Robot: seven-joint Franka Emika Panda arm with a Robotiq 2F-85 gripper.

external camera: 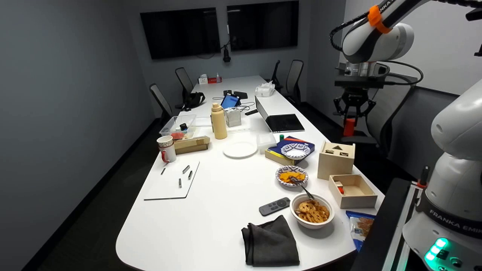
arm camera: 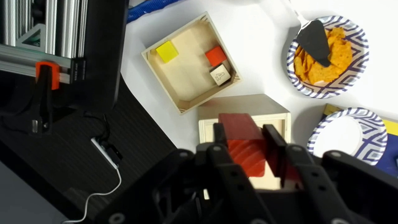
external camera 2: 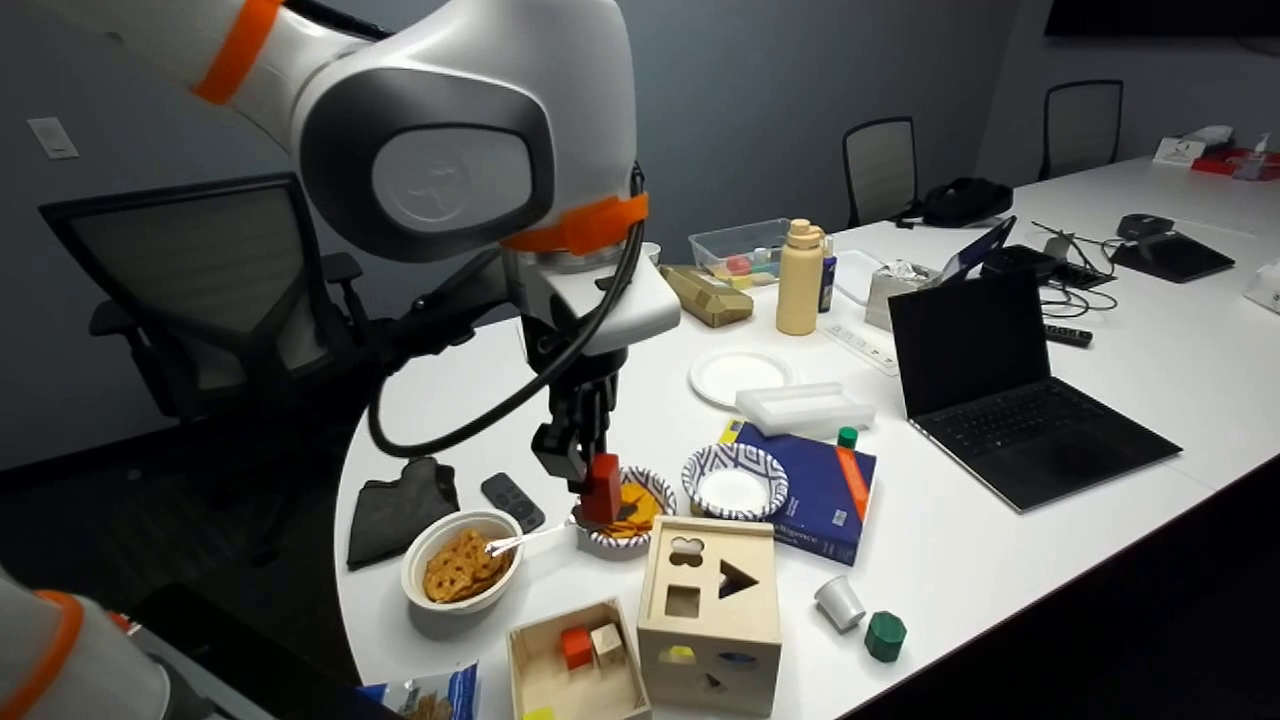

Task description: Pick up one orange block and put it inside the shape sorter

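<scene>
My gripper (external camera: 351,117) is shut on an elongated orange-red block (external camera: 349,128) and holds it in the air. The block also shows in an exterior view (external camera 2: 602,490) and between the fingers in the wrist view (arm camera: 241,127). The shape sorter (external camera: 334,165), a pale wooden cube box with cut-out holes, stands on the table below it. In the wrist view the block and fingers cover most of the sorter's top (arm camera: 287,124). In an exterior view its top (external camera 2: 712,625) shows clover, square and triangle holes. Another orange-red block (external camera 2: 577,648) lies in the shallow wooden tray (external camera 2: 515,660).
The tray also holds a yellow block (arm camera: 167,51) and a plain numbered block (arm camera: 220,75). Near the sorter are a bowl of orange chips (external camera: 278,177), a patterned bowl on a blue book (external camera 2: 822,530), a grey cup (external camera 2: 840,604) and a green block (external camera 2: 885,636).
</scene>
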